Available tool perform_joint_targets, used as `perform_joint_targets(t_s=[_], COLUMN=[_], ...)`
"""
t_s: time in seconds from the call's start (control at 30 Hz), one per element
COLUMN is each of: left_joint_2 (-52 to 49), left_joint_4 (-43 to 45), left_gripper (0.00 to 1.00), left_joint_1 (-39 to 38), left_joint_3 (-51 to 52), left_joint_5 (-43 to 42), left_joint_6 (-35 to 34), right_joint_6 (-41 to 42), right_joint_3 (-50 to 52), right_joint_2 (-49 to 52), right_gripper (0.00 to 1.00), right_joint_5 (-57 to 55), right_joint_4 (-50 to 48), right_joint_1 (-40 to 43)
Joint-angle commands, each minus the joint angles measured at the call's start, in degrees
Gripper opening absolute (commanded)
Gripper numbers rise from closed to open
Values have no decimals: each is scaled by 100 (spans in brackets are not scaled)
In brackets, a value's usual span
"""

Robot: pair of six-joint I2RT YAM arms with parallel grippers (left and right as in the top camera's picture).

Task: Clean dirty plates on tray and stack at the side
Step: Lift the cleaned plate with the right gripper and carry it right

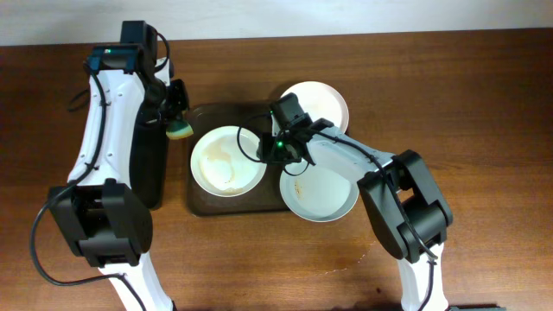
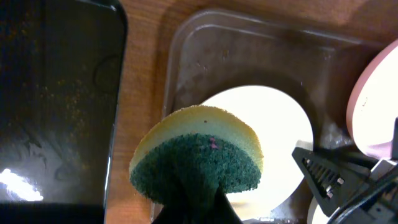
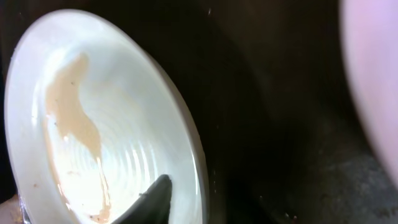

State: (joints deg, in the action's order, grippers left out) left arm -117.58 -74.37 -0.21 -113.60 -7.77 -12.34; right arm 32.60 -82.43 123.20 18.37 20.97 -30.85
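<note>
The dark brown tray (image 1: 206, 204) holds a white plate (image 1: 226, 160) smeared brown, also seen in the left wrist view (image 2: 273, 124) and the right wrist view (image 3: 93, 124). A second plate (image 1: 321, 102) lies at the tray's back right and a third, smeared plate (image 1: 324, 194) at its front right. My left gripper (image 1: 177, 117) is shut on a yellow and green sponge (image 2: 199, 155), held above the tray's left rim beside the first plate. My right gripper (image 1: 276, 147) is at that plate's right rim. One finger (image 3: 155, 199) lies inside the plate; the other is hidden.
A narrow black tray (image 1: 149, 164) lies on the wooden table just left of the brown tray, and it also shows in the left wrist view (image 2: 56, 106). The right arm (image 1: 346, 160) reaches across the two right-hand plates.
</note>
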Motion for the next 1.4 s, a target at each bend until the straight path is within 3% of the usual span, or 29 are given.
perform_joint_targets(t_s=[0.0, 0.13, 0.27, 0.4, 0.53, 0.73, 0.87, 1.37], left_joint_2=[28, 28, 28, 28, 28, 28, 28, 28], left_joint_4=[83, 76, 15, 20, 24, 81, 83, 79], left_gripper=[3, 2, 1, 1, 1, 1, 1, 1], left_joint_1=[50, 44, 44, 44, 44, 44, 44, 44], left_joint_3=[-87, -87, -87, -87, -87, -87, -87, -87], left_joint_5=[-149, -149, -149, -146, -146, -146, -146, -149], left_joint_6=[133, 133, 133, 133, 133, 133, 133, 133], right_joint_6=[92, -66, -706, -990, -988, -977, -966, -966], right_joint_3=[83, -190, -852, -1294, -1329, -1325, -1325, -1327], right_joint_2=[197, -74, -686, -1257, -1585, -1558, -1543, -1543], right_gripper=[4, 4, 4, 4, 4, 4, 4, 4], right_joint_5=[-116, -37, -614, -1963, -4054, -6872, -8133, -9095], right_joint_4=[24, 511, 1753, 2675, 3095, 3246, 3217, 3215], right_joint_1=[-146, -35, 7, -129, -597, -1547, -2011, -2470])
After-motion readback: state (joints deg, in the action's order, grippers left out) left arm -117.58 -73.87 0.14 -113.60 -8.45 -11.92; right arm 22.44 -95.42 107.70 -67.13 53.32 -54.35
